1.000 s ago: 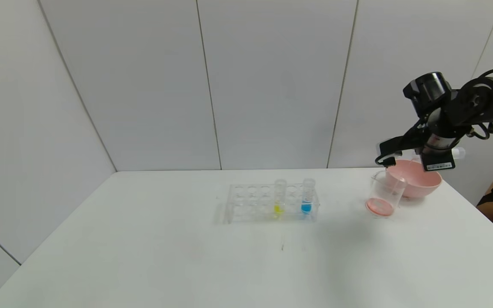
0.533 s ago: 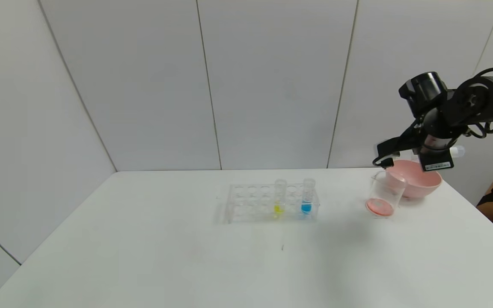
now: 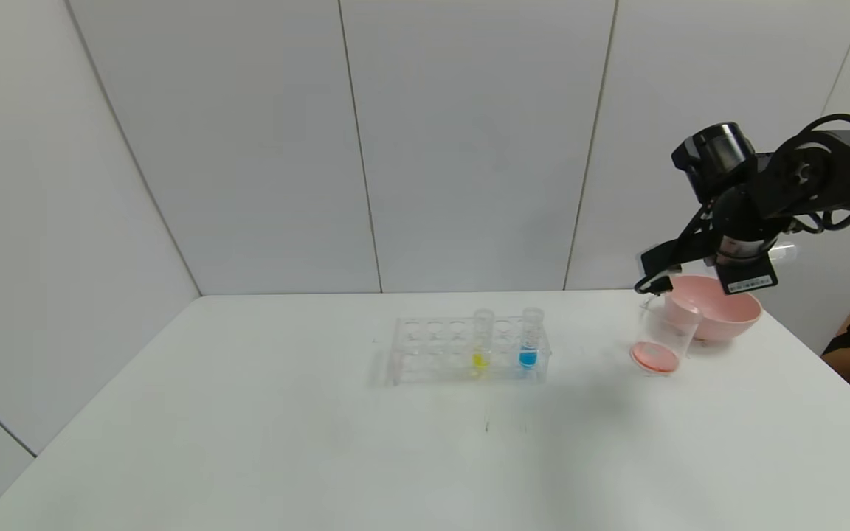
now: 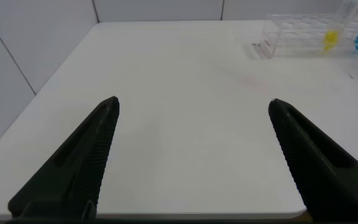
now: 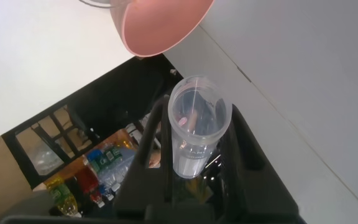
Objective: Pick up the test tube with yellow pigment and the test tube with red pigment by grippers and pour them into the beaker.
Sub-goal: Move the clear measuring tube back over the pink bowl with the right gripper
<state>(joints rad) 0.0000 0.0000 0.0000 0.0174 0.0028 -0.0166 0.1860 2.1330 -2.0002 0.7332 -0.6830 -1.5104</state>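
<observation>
From the head camera I saw my right gripper [image 3: 746, 259] raised above the pink bowl [image 3: 720, 316] at the table's [image 3: 322, 442] far right, with the beaker [image 3: 662, 338] just beside the bowl, red liquid pooled at its bottom. Only the right wrist camera showed what I held: its fingers [image 5: 157, 134] were pinched on a clear test tube [image 5: 196, 130], mouth toward the lens; I could not tell its pigment. The yellow test tube [image 3: 481, 341] stood in the clear rack [image 3: 425, 350] near a blue one [image 3: 530, 339]. My left gripper [image 4: 191, 109] appeared only in its own wrist camera, fingers spread wide over the table's near left edge, well apart from the rack.
</observation>
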